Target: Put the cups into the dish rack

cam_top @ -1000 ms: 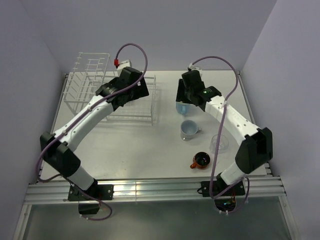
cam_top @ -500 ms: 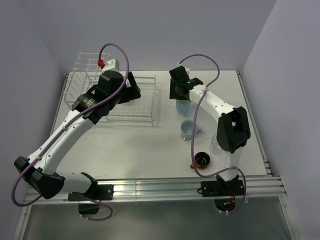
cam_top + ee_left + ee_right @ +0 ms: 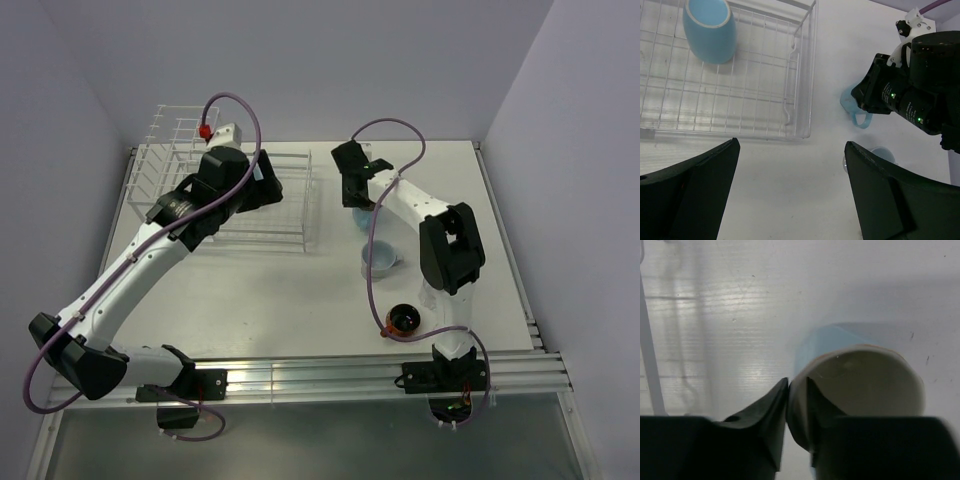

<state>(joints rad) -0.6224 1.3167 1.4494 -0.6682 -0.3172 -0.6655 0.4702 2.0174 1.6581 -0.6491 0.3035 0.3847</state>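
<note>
The table (image 3: 250, 290) carries the rack (image 3: 292, 215) in its far left corner, as it did a second ago. My left arm has folded since then: its elbow has swung out to the near left edge, and the wrist stands higher over the rack's low tray. My left gripper (image 3: 792, 145) hangs released with nothing between the fingers. Below it, a blue cup (image 3: 710, 30) sits in the tray's far part.

My right arm has lowered its gripper, its elbow now standing over the right half of the table. My right gripper (image 3: 797, 390) was wider a second ago and is now clenched on the mug (image 3: 855, 375), one finger inside the rim and one outside against the wall. The mug sits on the table just right of the rack, about where it was.

The pale mug (image 3: 378, 260) stands nearer the front, unmoved. The glass (image 3: 428, 296) is now mostly hidden behind my right arm. The orange cup (image 3: 403, 320) stays near the front edge.
</note>
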